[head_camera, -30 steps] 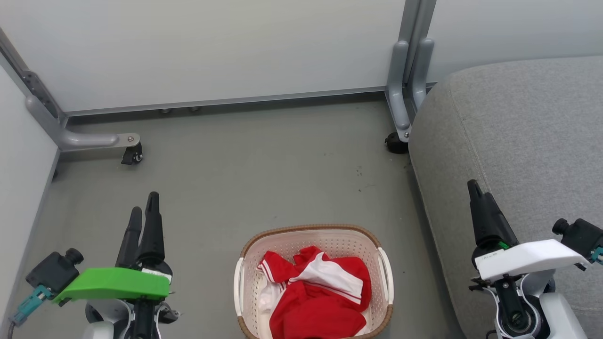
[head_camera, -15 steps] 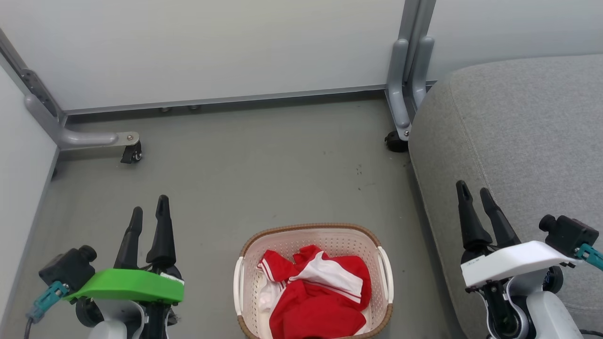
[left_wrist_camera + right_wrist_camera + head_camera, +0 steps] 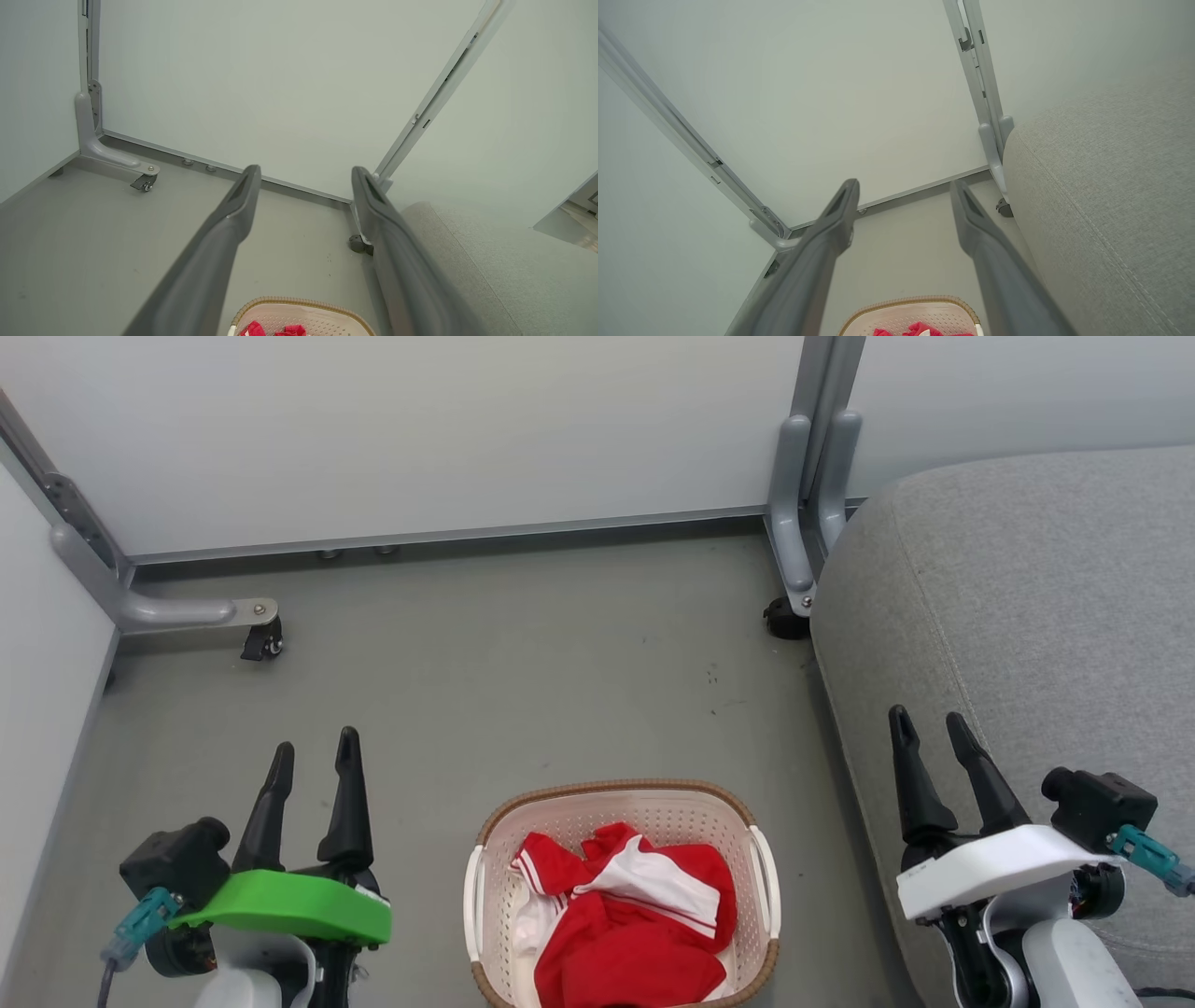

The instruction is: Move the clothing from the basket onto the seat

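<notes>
**Both claws parted and empty beside the basket**

From the head, looks down on soft red-and-white sports clothing (image 3: 635, 924) heaped in the cream perforated plastic basket with a brown rim (image 3: 607, 787) at 6 o'clock, beside the large grey fabric seat (image 3: 1027, 597) at 3 o'clock. Shows the left gripper (image 3: 316, 742) at 7 and the right gripper (image 3: 926, 715) at 5, each moderately spread and gripping nothing. From the wrists, catches the basket's far rim and the tall white wall panels (image 3: 280, 70) rising above. Still parted, as a second ago, but now drawn nearer the basket.
</notes>
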### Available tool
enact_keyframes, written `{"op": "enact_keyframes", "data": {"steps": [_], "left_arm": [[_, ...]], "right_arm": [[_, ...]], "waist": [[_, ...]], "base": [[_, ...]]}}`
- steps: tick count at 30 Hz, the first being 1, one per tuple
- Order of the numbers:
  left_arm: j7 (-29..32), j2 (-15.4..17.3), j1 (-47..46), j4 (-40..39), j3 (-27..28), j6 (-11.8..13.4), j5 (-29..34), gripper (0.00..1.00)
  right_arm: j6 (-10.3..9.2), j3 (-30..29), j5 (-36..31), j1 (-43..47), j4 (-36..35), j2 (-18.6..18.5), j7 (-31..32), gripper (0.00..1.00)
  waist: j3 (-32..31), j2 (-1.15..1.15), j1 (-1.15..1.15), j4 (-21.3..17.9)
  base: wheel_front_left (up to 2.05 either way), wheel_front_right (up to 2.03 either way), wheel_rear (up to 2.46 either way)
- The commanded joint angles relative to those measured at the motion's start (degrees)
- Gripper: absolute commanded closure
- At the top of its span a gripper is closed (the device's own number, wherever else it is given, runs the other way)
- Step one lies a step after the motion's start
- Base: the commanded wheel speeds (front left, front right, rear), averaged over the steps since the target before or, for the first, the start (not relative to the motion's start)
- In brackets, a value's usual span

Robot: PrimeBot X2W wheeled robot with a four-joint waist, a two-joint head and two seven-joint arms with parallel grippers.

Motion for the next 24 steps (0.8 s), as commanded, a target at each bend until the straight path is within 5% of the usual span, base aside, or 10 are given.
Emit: {"op": "enact_keyframes", "data": {"steps": [1, 24], "left_arm": [[-0.67, 0.69, -0.22, -0.29, -0.17, 0.33, 2.12, 0.00], [-3.83, 0.76, 0.61, 2.52, -1.84, 1.55, 13.62, 0.00]], "right_arm": [[0.02, 0.24, -1.90, 0.05, -0.31, -0.07, -0.58, 0.00], [0.02, 0.50, -14.37, -0.06, 2.56, 0.83, -3.71, 0.00]], "waist": [[0.00, 0.00, 0.00, 0.01], [0.23, 0.00, 0.00, 0.04]], "base": [[0.00, 0.00, 0.00], [0.00, 0.00, 0.00]]}}
